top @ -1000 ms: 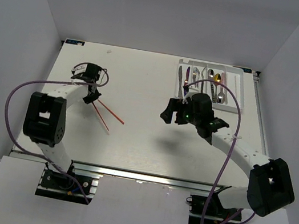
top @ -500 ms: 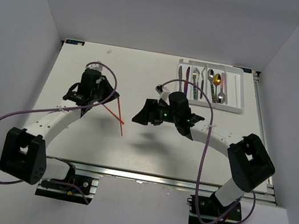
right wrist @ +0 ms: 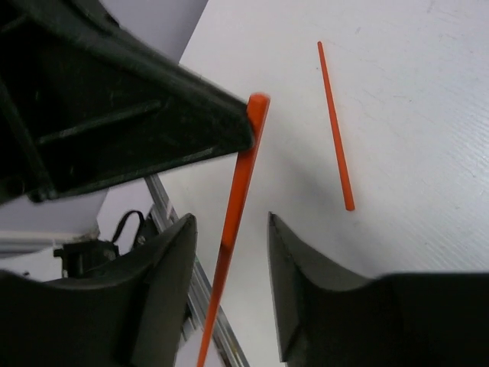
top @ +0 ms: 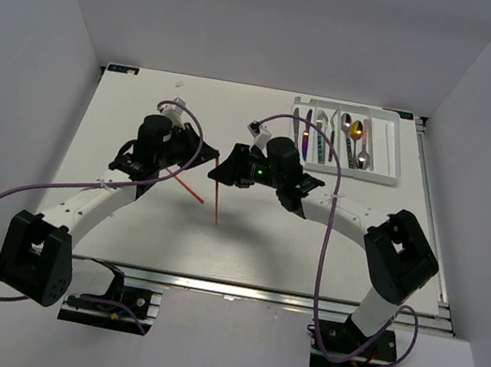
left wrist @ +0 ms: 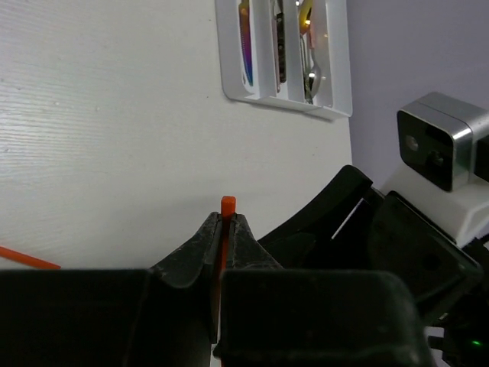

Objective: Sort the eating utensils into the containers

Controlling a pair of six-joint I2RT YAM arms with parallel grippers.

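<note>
The left hand (left wrist: 224, 229) is pinched tight on the top end of one orange chopstick (right wrist: 238, 180), and a small bit of the stick pokes out past its fingers (left wrist: 205, 243). The stick is up in the air. From above, its long way runs from far to near, with the free tip toward the near edge. It passes between the two fingers of the right hand (right wrist: 229, 223), which stand apart with a gap on each side – not gripping. A second orange chopstick (top: 189, 188) lies flat on the white worktop (top: 253, 247) just beside the first, slanting from far-left to near-right. The white tray (top: 392, 152) sits in the far right corner, with forks, spoons and knives (top: 334, 137) lying along its slots. Plain pale walls (top: 56, 17) stand around the worktop.
</note>
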